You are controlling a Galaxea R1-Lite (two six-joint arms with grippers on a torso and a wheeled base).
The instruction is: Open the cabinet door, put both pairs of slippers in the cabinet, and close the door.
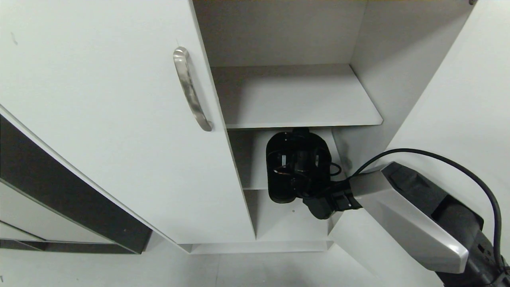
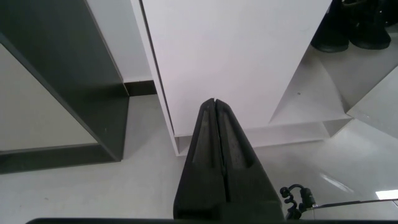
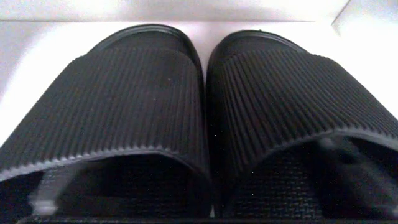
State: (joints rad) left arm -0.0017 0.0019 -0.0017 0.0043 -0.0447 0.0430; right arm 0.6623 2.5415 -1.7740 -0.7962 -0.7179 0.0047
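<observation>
Pair of black slippers [image 1: 279, 175] is found directly ahead of the right gripper [image 1: 310, 191], side by side at the front of the lower shelf [image 1: 257, 159], partly overhanging its edge. The right gripper is open, not clamped on them. Ribbed straps [image 3: 124, 106] are judged soft and flexible, the soles light, rubbery and not fragile. A hold across both inner edges together is judged best, as one strap alone would let the pair sag. Left gripper [image 2: 214, 102] is pressed together on nothing, outside the cabinet, facing the closed door [image 1: 99, 99]. Above the right gripper an upper shelf [image 1: 295, 99] is noted; to its left the closed door's handle [image 1: 191, 89]; to its right the open door [image 1: 458, 99]; below, pale floor [image 1: 259, 267]
</observation>
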